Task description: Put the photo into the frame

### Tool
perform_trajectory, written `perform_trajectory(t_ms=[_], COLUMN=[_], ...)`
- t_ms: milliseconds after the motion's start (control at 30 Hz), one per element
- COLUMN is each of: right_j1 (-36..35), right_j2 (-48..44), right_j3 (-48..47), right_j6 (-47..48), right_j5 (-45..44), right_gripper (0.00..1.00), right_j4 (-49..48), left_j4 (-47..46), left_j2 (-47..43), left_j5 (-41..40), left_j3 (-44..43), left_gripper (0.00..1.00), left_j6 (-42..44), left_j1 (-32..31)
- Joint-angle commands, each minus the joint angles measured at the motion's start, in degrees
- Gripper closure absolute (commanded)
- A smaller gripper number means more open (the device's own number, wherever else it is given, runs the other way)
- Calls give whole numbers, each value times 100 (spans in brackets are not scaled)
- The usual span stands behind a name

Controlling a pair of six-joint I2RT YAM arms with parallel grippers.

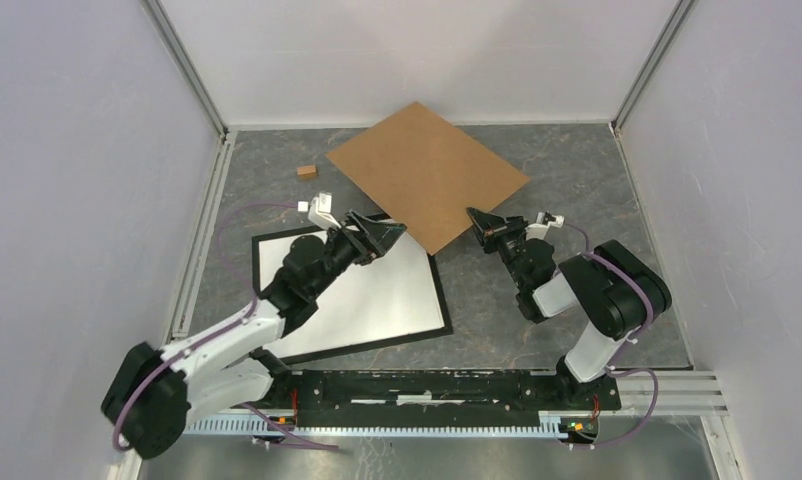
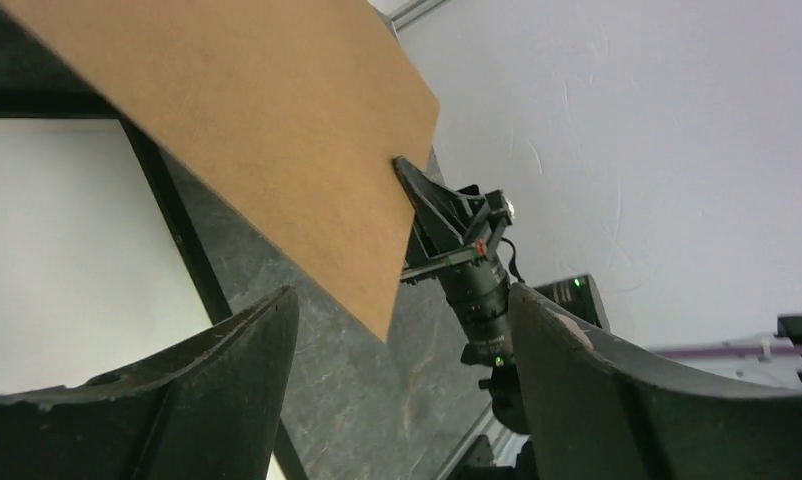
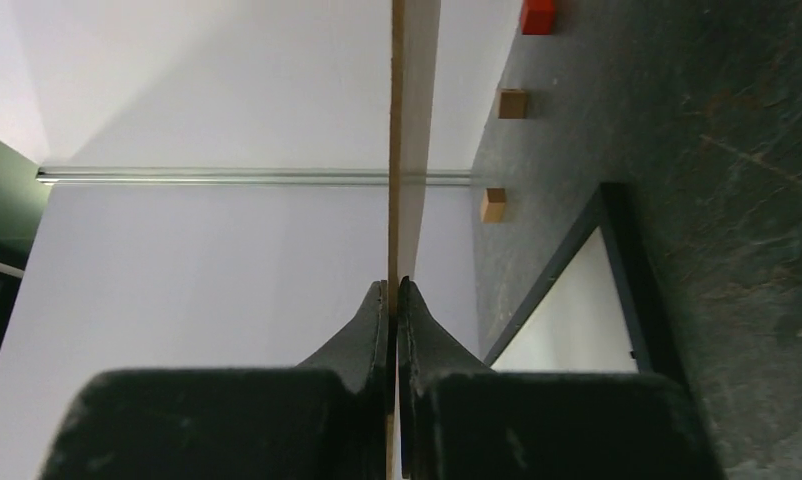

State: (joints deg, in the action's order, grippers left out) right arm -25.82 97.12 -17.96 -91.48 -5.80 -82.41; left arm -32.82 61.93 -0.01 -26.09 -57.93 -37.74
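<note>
The photo (image 1: pixel 427 175) is a large flat sheet showing its brown side, raised off the grey table at a slant. Its near corner reaches over the top right corner of the frame (image 1: pixel 444 305). The frame is thin-edged and black with a white inside, lying flat at centre left. My right gripper (image 1: pixel 475 216) is shut on the photo's near right edge (image 3: pixel 393 150), seen edge-on between the fingers (image 3: pixel 424 320). My left gripper (image 1: pixel 385 236) stands open beside the photo's near left edge, its fingers (image 2: pixel 227 350) holding nothing. The photo (image 2: pixel 267 130) and frame edge (image 2: pixel 172 220) lie ahead of it.
A small wooden block (image 1: pixel 307 171) sits on the table at the back left. The right wrist view shows two wooden blocks (image 3: pixel 513 103) and a red one (image 3: pixel 538 15) beyond the frame (image 3: pixel 567 262). White walls close in on three sides.
</note>
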Motion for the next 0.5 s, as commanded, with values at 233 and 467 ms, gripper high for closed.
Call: perform_trajectory(t_ms=[233,467], right_j1=[597,588], right_j2=[722,610], right_j3=[-746,-1204], right_j6=[-455,189], right_j5=[3343,4632], right_gripper=[100,100], right_j4=[-2725,-1782], left_j4=[4942,6709], left_j2=[-1891,-2143], left_j5=[-349,-752], left_j3=[-1770,-3162], left_gripper=[0,0], left_j6=[2253,3021], left_j1=[3,2])
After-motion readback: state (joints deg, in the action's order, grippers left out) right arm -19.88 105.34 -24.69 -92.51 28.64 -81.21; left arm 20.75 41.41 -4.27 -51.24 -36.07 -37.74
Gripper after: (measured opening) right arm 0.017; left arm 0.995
